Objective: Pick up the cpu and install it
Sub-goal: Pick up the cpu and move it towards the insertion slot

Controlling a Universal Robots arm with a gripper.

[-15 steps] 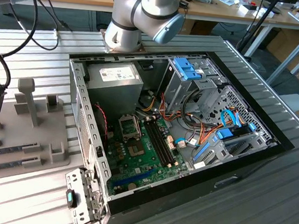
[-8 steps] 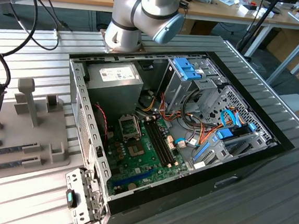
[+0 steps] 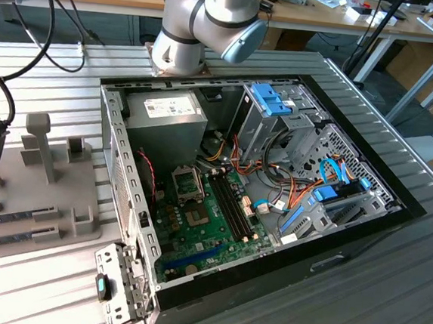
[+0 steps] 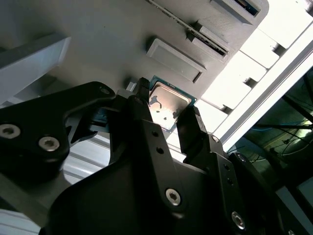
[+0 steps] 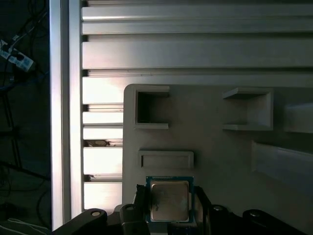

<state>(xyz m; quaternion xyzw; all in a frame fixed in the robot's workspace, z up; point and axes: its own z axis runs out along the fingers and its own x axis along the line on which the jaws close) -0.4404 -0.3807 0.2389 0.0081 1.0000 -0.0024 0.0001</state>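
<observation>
One cpu (image 5: 169, 200) clenched edgewise in jaws of one gripper (image 4: 166, 105), near one grey tray (image 5: 220, 156) with two square pockets.

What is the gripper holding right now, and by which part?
The cpu, clamped by two opposite edges between the jaws of the gripper.

Even light fills the exterior view. Both wrist views are dim, with glare on the worktop (image 5: 100, 93) slats and the cpu (image 4: 168, 105).
</observation>
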